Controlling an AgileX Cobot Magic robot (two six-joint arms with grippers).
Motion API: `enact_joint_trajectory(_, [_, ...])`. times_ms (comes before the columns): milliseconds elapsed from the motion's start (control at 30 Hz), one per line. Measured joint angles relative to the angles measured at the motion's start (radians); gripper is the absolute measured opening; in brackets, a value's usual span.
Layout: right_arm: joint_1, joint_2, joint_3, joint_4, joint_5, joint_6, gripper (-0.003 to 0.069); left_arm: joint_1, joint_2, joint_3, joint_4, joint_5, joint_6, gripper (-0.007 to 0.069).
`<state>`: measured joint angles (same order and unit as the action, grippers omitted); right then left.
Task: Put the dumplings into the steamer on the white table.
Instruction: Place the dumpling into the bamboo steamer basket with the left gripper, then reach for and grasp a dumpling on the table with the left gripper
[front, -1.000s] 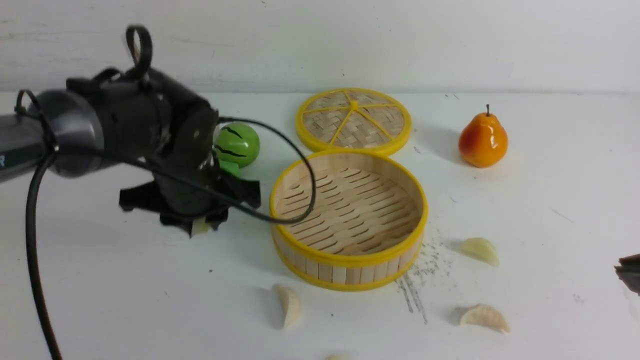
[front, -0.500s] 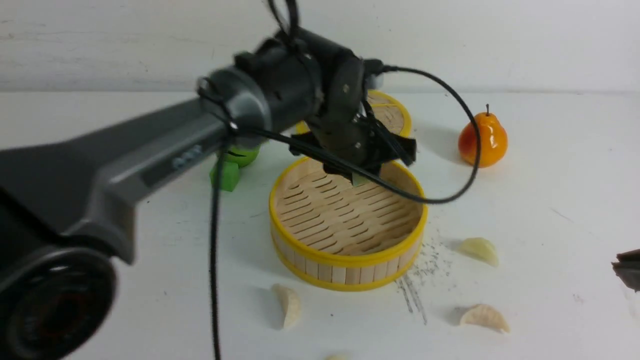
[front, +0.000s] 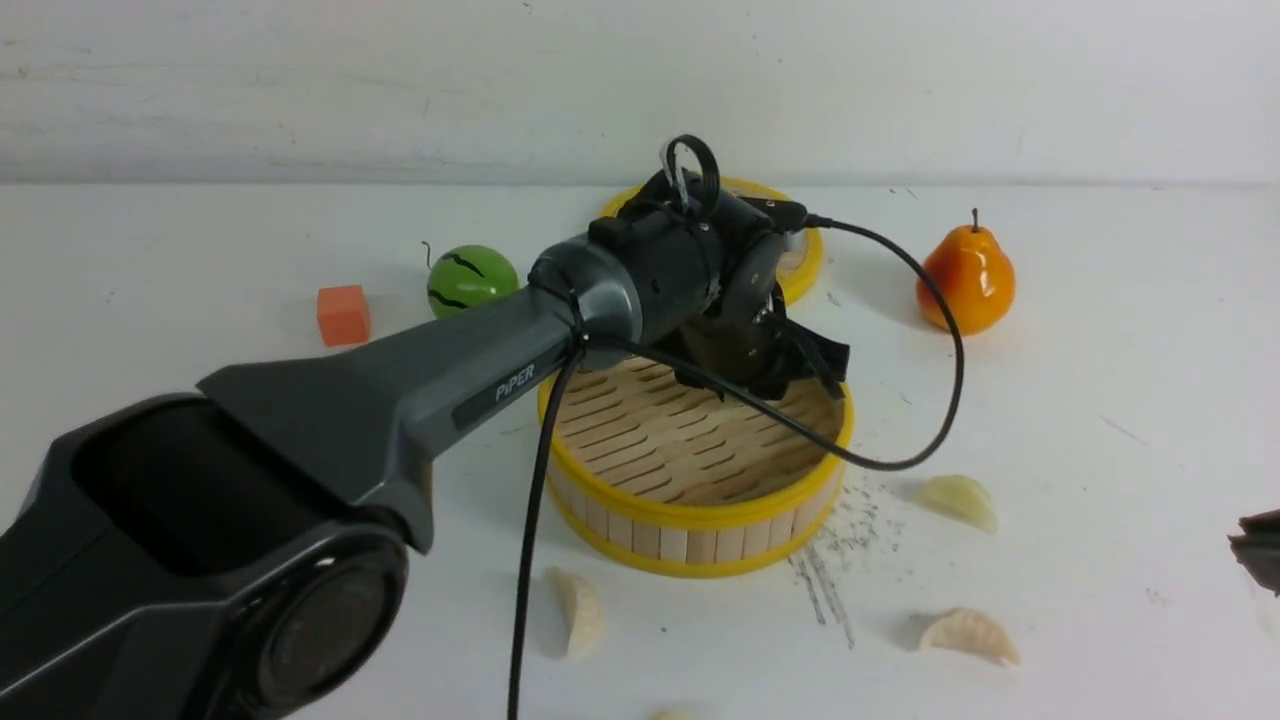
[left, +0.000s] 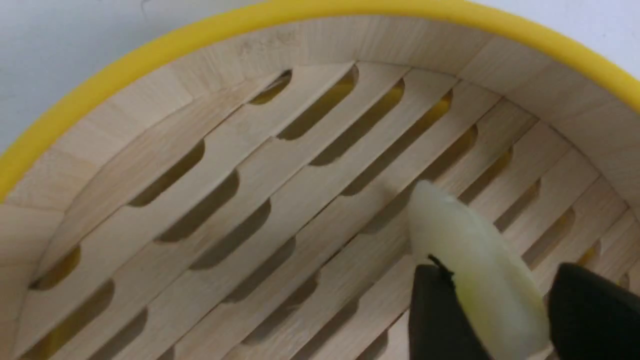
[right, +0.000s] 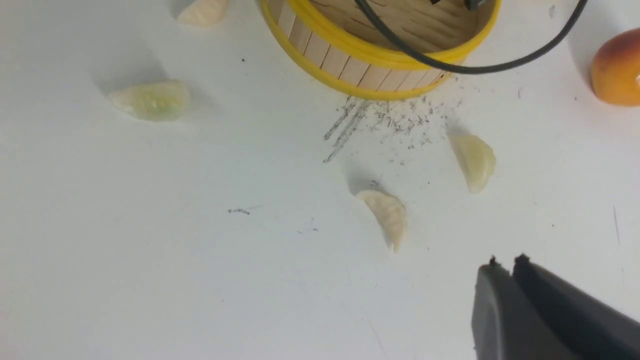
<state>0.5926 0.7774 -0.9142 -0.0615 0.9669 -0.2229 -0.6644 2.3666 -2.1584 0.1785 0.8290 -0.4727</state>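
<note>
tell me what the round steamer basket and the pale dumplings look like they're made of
Round slatted steamer basket: pale matte bamboo or wood, apparently unvarnished, grain visible in the strips; its yellow rims look like smooth plastic. Pale crescent dumplings: probably plastic or rubber, slightly glossy and translucent, with moulded pleats.

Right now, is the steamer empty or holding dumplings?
Nearly empty: the steamer shows bare slats, apart from one dumpling between the left end effector fingers; released or not, cannot tell.
</note>
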Motion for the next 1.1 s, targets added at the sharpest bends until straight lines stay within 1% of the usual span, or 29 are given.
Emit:
enact_joint_trajectory(33, [0.000,0.000,0.000,0.000,0.000,0.000,0.0042,0.000,0.000,0.000,0.000,0.007,0.000,0.0335])
enact_joint_trajectory(100, [0.000,0.000,0.000,-0.002,0.000,0.000,0.0043,0.000,-0.003,-0.071,0.001,0.122,0.000,0.0462])
enact_joint_trajectory(133, [0.000,0.000,0.000,-0.002,0.000,0.000,0.0044,0.000,-0.004,-0.071,0.001,0.133,0.000,0.0470])
enact_joint_trajectory(167, [0.000,0.000,0.000,-0.002,-0.001,0.000,0.0045,0.000,-0.014,-0.119,0.000,0.213,0.015,0.0520])
enact_joint_trajectory(233, [0.000,0.000,0.000,0.000,-0.012,0.000,0.0050,0.001,-0.052,-0.168,-0.001,0.297,0.041,0.0573])
enact_joint_trajectory(267, [0.000,0.000,0.000,0.001,-0.017,0.000,0.0052,0.001,-0.074,-0.174,-0.003,0.317,0.046,0.0579])
enact_joint_trajectory(367, [0.000,0.000,0.000,0.001,-0.023,0.000,0.0056,0.001,-0.155,-0.183,-0.009,0.372,0.075,0.0582])
enact_joint_trajectory(500, [0.000,0.000,0.000,0.001,-0.026,0.000,0.0061,0.010,-0.287,-0.127,-0.014,0.410,0.127,0.0551])
enact_joint_trajectory(600, [0.000,0.000,0.000,0.001,-0.027,0.015,0.0064,0.022,-0.404,-0.002,-0.020,0.414,0.165,0.0526])
enact_joint_trajectory(733, [0.000,0.000,0.000,0.004,-0.027,0.049,0.0071,0.030,-0.535,0.234,-0.018,0.414,0.176,0.0506])
enact_joint_trajectory(767, [0.000,0.000,0.000,0.005,-0.028,0.054,0.0073,0.031,-0.574,0.342,-0.019,0.413,0.175,0.0503])
enact_joint_trajectory(833, [0.000,0.000,0.000,0.005,-0.028,0.053,0.0074,0.031,-0.623,0.485,-0.024,0.384,0.154,0.0501])
enact_joint_trajectory(933, [0.000,0.000,0.000,0.005,-0.028,0.056,0.0076,0.031,-0.666,0.672,-0.026,0.282,0.089,0.0501])
enact_joint_trajectory(1000, [0.000,0.000,0.000,0.005,-0.030,0.056,0.0080,0.031,-0.672,0.796,-0.027,0.164,0.004,0.0500])
enact_joint_trajectory(1100, [0.000,0.000,0.000,0.005,-0.030,0.056,0.0083,0.031,-0.657,0.900,-0.027,0.026,-0.096,0.0500])
